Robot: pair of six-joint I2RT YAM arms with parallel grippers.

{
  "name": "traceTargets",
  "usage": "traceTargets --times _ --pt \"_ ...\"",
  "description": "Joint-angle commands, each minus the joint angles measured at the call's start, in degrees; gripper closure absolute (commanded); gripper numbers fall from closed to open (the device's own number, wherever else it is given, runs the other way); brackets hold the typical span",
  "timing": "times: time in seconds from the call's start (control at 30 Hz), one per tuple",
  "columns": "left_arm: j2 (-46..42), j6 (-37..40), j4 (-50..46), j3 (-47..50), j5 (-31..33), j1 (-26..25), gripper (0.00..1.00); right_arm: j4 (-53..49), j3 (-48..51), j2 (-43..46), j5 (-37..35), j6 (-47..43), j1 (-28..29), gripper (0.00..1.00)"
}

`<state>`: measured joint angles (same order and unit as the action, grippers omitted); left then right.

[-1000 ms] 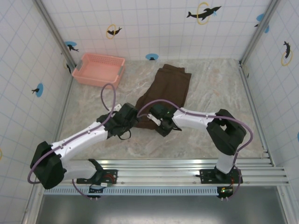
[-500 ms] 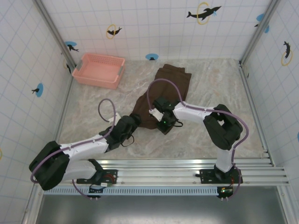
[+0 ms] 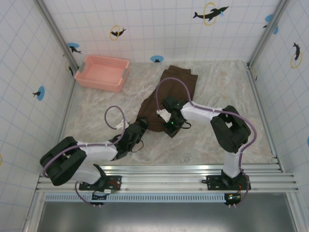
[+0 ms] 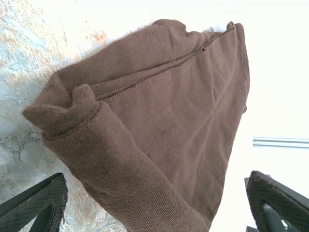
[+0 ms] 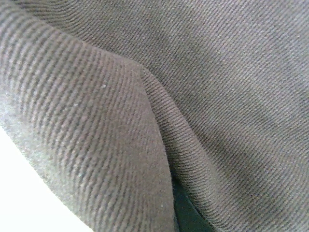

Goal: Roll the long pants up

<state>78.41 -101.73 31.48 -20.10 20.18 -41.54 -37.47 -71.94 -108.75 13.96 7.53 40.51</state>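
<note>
Rolling barely begun, by my reading.

- Pants [image 3: 176, 89]: lying on the desk [image 3: 217, 87], lengthwise from near the far wall down toward the arms, slightly right of centre. Well apart from the pink basket [image 3: 101, 82] in the far left corner.
- Far portion: flat, spread, unrolled. That is most of the length.
- Near end: turned over on itself. Left wrist view shows a thick rounded fold at the near corner, a seam line running across the cloth above it. One loose turn at best, uneven, not a tight roll.
- Right tool [image 3: 170, 126]: at the near edge of the pants, pinched narrow. Its camera has ribbed brown cloth pressed right up against it with a raised fold. Judged to be nipping that fold, though the contact itself is hidden.
- Left tool [image 3: 141, 124]: low at the near left corner of the pants, spread wide, holding nothing. Both fingers [image 4: 41, 208] flank the folded corner without touching it.

Left to do, as judged: gather the near edge evenly across the width, then carry the roll all the way to the far end.

Writing: none legible. No label or tag seen on the pants, none on the basket. Wall tiles carry dolphin stickers [image 3: 210, 13] with rings, no text.
</note>
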Motion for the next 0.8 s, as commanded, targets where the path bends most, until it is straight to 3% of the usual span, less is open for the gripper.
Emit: traceTargets --times 0.0,0.23,0.53,0.6,0.7,0.73,0.77 --pt "1.2 -0.6 3.3 1.2 3.0 -0.3 0.03 -1.4 -2.0 0.2 0.2 -0.2 -0.8 1.00" --pt "12.2 -2.4 17.0 4.0 2.5 -0.5 0.03 -2.8 -2.4 0.7 0.4 -0.6 -0.8 1.00" --pt "28.3 -1.8 32.9 0.4 3.7 -1.0 0.07 -4.3 -2.7 1.4 0.5 -1.0 -0.7 1.00" --pt "31.0 -1.6 35.6 0.5 3.8 -1.0 0.27 -4.5 -2.7 1.7 0.5 -1.1 -0.7 1.00" --pt "34.0 -1.4 39.1 1.7 3.7 -0.9 0.68 -4.7 -2.6 2.4 0.4 -1.0 -0.7 1.00" --pt "34.8 -0.8 40.6 2.1 3.0 -0.5 1.00 -4.6 -2.5 2.5 0.3 -1.0 -0.7 1.00" --pt "35.3 -1.8 40.1 2.4 2.7 -0.4 1.00 -4.5 -2.4 2.7 0.3 -1.0 -0.7 1.00"
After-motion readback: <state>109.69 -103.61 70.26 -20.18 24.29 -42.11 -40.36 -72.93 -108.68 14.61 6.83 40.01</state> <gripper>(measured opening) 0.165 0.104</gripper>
